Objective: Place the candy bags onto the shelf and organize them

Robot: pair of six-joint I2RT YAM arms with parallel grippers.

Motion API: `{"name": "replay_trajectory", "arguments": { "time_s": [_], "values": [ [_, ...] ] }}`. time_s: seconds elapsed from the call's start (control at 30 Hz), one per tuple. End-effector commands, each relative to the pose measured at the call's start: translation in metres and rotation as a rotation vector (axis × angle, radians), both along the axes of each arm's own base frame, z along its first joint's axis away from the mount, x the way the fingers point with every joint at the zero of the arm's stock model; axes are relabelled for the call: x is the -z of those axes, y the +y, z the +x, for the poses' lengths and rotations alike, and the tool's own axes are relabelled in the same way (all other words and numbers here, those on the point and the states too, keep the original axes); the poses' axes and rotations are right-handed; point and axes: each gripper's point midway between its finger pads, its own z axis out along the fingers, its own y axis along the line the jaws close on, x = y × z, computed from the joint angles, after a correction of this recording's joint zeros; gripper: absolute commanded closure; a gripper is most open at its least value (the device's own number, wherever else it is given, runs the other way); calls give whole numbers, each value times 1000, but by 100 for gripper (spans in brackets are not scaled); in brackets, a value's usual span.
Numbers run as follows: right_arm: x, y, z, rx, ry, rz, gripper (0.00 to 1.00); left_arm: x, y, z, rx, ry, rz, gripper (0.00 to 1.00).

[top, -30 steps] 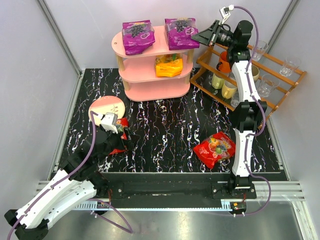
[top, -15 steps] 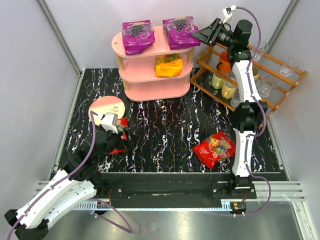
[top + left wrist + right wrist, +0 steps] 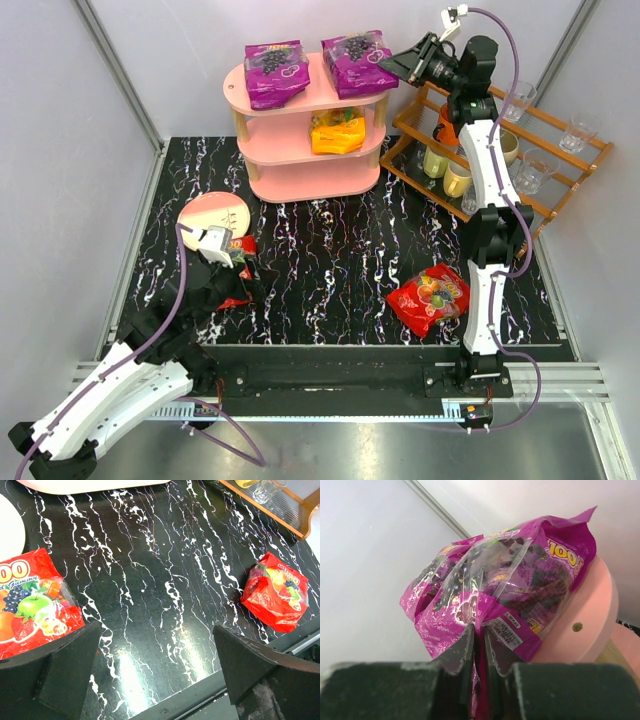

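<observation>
The pink shelf stands at the back. Two purple candy bags lie on its top tier, one on the left and one on the right. An orange bag lies on the middle tier. My right gripper is shut on the edge of the right purple bag, at the shelf top's right end. One red bag lies under my open left gripper, beside its left finger. Another red bag lies front right, also in the left wrist view.
A brown wooden rack with cups and glasses stands right of the shelf, under my right arm. A pink round plate lies on the black marbled table at the left. Grey walls enclose the table.
My right gripper has shifted slightly left along the shelf top, and the right purple bag has moved left with it. The left arm has not moved.
</observation>
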Motion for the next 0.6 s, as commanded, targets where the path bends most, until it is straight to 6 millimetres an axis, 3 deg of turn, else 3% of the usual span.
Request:
{"name": "replay_trajectory", "arguments": {
  "time_s": [0.0,0.13,0.57],
  "values": [
    [-35,10,-17,-14,-79,14,91,-17,3,4,-18,-58,-26,1],
    [-35,15,-18,-33,-77,21,100,-16,3,4,-18,-58,-27,1],
    [-26,37,-18,-49,-56,26,100,-15,5,3,-22,-58,-30,1]
  ]
}}
